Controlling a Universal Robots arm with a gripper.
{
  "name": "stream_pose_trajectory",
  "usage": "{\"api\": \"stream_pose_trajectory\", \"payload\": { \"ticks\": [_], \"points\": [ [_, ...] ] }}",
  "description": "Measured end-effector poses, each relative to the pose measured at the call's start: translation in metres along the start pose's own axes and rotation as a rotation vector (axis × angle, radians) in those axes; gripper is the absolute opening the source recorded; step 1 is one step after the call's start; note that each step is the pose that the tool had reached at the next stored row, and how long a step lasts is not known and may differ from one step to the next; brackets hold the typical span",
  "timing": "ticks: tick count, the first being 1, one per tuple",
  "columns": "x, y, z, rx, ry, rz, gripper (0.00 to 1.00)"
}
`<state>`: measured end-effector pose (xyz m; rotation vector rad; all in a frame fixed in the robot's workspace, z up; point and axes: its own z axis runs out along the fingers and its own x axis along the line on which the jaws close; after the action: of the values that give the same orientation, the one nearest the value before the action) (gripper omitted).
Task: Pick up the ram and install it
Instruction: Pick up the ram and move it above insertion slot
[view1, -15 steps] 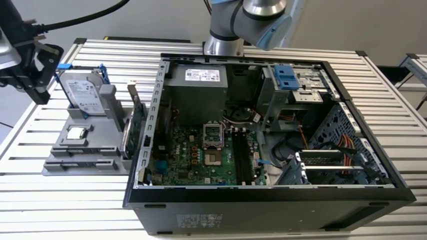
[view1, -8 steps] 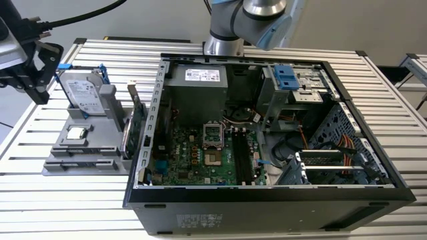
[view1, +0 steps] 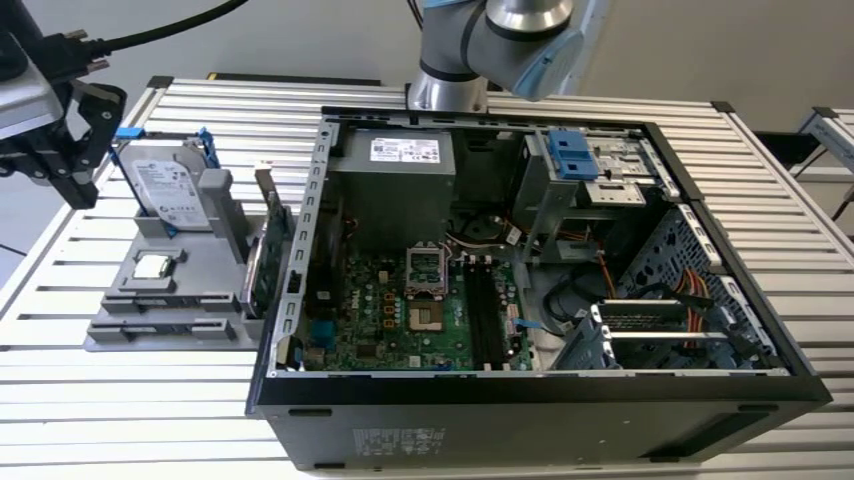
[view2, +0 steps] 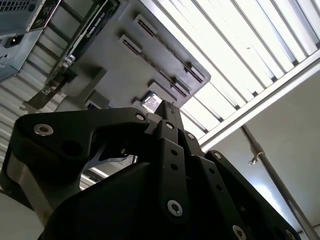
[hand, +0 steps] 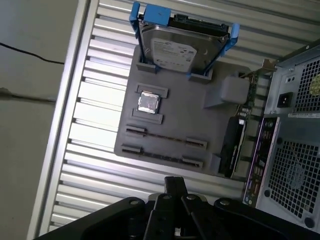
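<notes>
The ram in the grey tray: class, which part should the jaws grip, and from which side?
Grip the ram by its flat faces at mid-length, from above: it seems to stand on edge between end holders on the grey tray, top edge free.

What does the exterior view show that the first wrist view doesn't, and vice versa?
Exterior view adds the inside of the open case: motherboard, power supply, plus the arm's base. First wrist view adds the outer face of the case's rear panel, with vent grille. Both share the gray fixture holding the hard drive, the ram and the expansion card, with the gripper near it.
</notes>
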<state>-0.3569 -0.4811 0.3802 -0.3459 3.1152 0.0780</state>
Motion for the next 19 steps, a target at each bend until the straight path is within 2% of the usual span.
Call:
{"api": "stream_pose_trajectory", "payload": {
  "ticks": [19],
  "points": [
    [0.0000, 0.0000, 0.0000, -0.0015, 0.0062, -0.128, 0.00]
  ]
}}
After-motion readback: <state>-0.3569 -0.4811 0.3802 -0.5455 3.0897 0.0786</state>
